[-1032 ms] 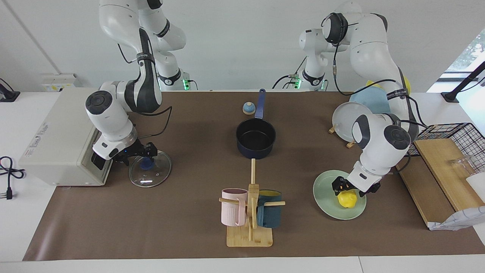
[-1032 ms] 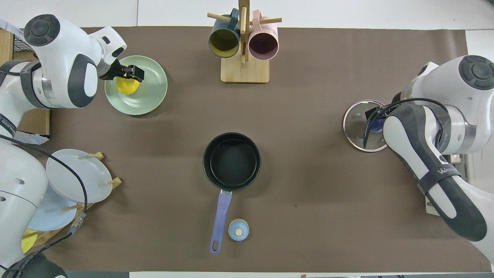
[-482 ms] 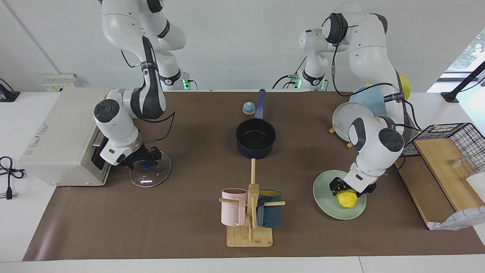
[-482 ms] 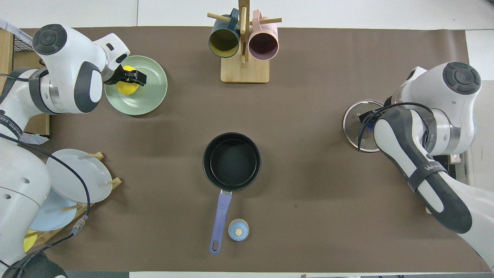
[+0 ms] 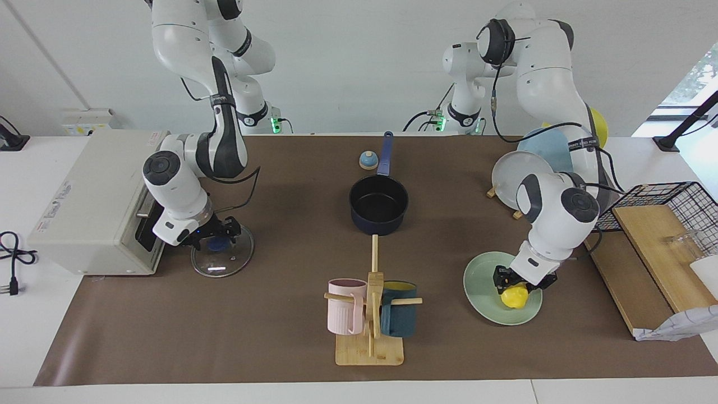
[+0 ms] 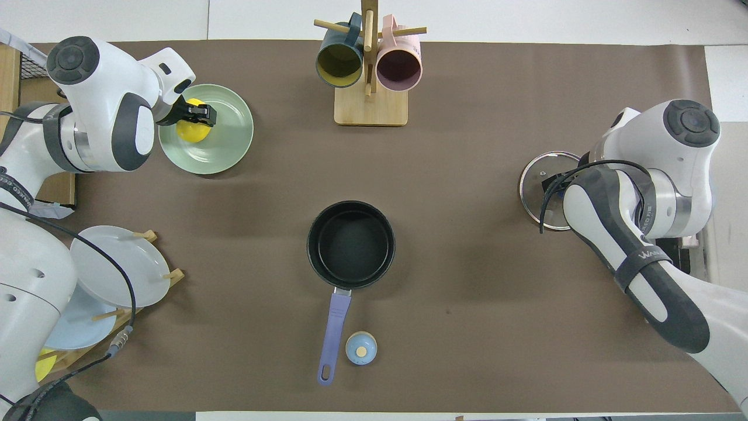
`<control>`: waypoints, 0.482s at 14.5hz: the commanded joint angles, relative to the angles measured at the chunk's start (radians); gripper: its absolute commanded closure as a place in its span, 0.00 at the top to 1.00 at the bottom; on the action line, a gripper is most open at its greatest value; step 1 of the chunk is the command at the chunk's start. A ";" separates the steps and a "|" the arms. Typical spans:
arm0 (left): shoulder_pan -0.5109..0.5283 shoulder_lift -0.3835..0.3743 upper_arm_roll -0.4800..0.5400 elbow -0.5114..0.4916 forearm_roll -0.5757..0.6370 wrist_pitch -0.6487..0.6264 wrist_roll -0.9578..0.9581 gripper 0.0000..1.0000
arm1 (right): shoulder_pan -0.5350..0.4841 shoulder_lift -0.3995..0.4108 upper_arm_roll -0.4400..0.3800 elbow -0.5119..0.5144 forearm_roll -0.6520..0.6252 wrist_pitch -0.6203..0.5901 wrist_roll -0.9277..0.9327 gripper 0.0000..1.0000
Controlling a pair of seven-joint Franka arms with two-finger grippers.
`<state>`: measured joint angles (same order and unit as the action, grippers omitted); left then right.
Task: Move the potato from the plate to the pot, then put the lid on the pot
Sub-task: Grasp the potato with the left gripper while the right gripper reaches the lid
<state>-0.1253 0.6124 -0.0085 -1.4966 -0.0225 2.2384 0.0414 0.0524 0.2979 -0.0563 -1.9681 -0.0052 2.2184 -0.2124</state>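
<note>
The yellow potato [image 5: 514, 297] lies on the mint-green plate [image 5: 479, 286] toward the left arm's end of the table; it also shows in the overhead view [image 6: 191, 131] on the plate [image 6: 228, 140]. My left gripper [image 5: 516, 283] is down on the potato, gripping it, with a finger on either side. The navy pot [image 5: 378, 205] stands empty at mid-table, its handle toward the robots. The glass lid [image 5: 221, 262] lies flat toward the right arm's end. My right gripper [image 5: 216, 238] is open, straddling the lid's blue knob [image 5: 216, 245]. In the overhead view the right arm hides most of the lid [image 6: 534, 190].
A wooden mug rack [image 5: 370, 336] with a pink and a dark blue mug stands farther from the robots than the pot. A small blue bell [image 5: 368, 160] sits beside the pot handle. A white appliance [image 5: 84, 202] is beside the lid. A plate rack [image 5: 521, 179] and a wire basket [image 5: 673, 202] stand near the green plate.
My left gripper has come down lower over the potato, covering more of it. My right gripper has shifted a little toward mid-table and settled around the lid's knob. Potato, lid and pot have not moved.
</note>
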 commanded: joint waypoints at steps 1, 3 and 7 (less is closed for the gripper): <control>-0.008 -0.087 0.007 -0.011 0.000 -0.072 -0.017 0.00 | -0.005 -0.009 0.003 -0.021 0.019 0.017 -0.039 1.00; -0.023 -0.181 -0.005 -0.017 -0.002 -0.196 -0.119 0.00 | -0.005 -0.009 0.003 -0.021 0.019 0.017 -0.048 0.99; -0.184 -0.359 -0.011 -0.089 -0.005 -0.370 -0.395 0.00 | -0.005 -0.011 0.003 -0.021 0.019 0.010 -0.048 0.88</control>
<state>-0.2335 0.3567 -0.0331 -1.4908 -0.0263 1.9180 -0.2468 0.0524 0.2979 -0.0563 -1.9716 -0.0052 2.2184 -0.2264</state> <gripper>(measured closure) 0.344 0.079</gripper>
